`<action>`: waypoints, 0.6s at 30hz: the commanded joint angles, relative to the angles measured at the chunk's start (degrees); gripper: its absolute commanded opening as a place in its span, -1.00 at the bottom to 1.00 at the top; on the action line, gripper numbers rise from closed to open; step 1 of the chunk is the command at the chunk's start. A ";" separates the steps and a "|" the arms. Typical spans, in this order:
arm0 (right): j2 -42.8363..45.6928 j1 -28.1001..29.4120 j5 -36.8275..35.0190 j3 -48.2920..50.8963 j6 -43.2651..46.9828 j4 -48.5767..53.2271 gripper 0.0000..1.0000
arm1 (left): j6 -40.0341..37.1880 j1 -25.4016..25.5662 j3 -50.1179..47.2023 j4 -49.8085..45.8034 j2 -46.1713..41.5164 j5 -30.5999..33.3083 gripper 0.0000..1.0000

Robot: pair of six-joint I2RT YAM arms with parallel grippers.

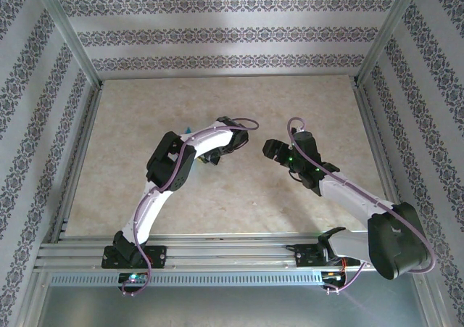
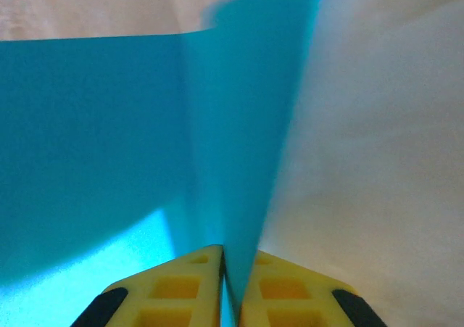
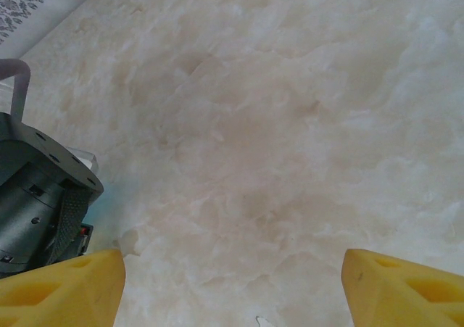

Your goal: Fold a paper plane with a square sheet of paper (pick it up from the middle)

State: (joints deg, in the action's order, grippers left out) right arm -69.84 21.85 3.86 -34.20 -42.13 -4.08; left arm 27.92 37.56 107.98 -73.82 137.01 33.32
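Observation:
The square sheet of paper [image 2: 109, 124] is teal-blue and spreads across the left half of the left wrist view. A raised fold of it runs down between my yellow fingertips. My left gripper [image 2: 230, 258] is shut on that fold, with the pads pressed to either side of the paper. In the top view the left gripper [image 1: 212, 155] is low over the table's middle, and a sliver of the blue sheet [image 1: 188, 130] shows beside the arm. My right gripper [image 1: 272, 150] hovers to its right. Its yellow fingers [image 3: 65, 287] stand wide apart, and the right gripper [image 3: 232, 272] is open with nothing between them.
The marbled beige tabletop [image 1: 239, 196] lies under both arms. Metal frame posts and patterned walls [image 1: 217, 33] close in the back and sides. The left arm's dark wrist housing [image 3: 36, 196] sits close at the left of the right wrist view.

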 commanded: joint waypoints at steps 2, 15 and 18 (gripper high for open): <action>0.89 -0.75 -0.50 0.71 -0.89 0.21 0.57 | 1.26 0.58 0.64 2.14 0.98 -5.28 -0.70; 0.86 -1.37 -1.26 1.32 -2.24 -0.05 0.57 | 0.41 1.29 -3.13 12.73 -15.49 -34.31 -0.29; -0.12 -1.37 -0.41 1.07 -2.60 -0.43 0.57 | 1.39 1.07 -7.24 18.70 -21.26 -43.45 -0.20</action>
State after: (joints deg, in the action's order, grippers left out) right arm -69.80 21.10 3.73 -33.34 -43.70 -4.10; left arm 28.42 38.26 103.33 -62.22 121.10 3.14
